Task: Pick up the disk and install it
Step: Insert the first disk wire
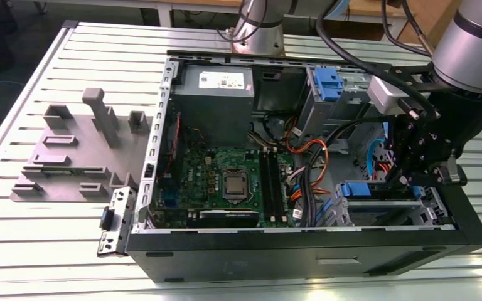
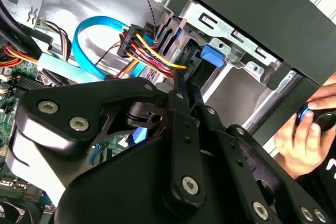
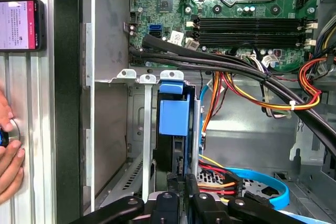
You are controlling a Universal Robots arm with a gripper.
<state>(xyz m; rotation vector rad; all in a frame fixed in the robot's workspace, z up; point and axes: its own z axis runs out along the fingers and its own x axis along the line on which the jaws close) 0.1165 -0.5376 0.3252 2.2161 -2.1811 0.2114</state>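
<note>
Worktop (image 1: 23,244): ribbed metal surface across the whole exterior view; it carries the open computer case (image 1: 308,251), which fills the centre and right of that frame.

Grey fixture (image 1: 73,150): moulded holder at the left of the exterior view, close beside the case; nothing rests on it.

Power supply (image 1: 216,94): grey box with a white sticker, upper left of the case. Below it lies the green circuit board (image 1: 224,182).

My arm (image 1: 476,50): enters from the upper right of the exterior view and reaches down into the drive cage (image 1: 388,210) at the case's lower right.

My pincer (image 3: 181,179): its black fingers stand closed on the edge of the disk (image 3: 173,116), lower centre of the first wrist view. The disk, seen edge-on in its blue bracket, sits upright in a slot of the cage, between metal rails.

Progress, as I judge it: the disk is picked up and largely slid into its bay; whether it is fully seated I cannot tell, and I have not let go.

Cables (image 3: 273,100): orange, red and black bundle beside the cage.

A person's hand (image 2: 307,135): right edge of the second wrist view, outside the case.
</note>
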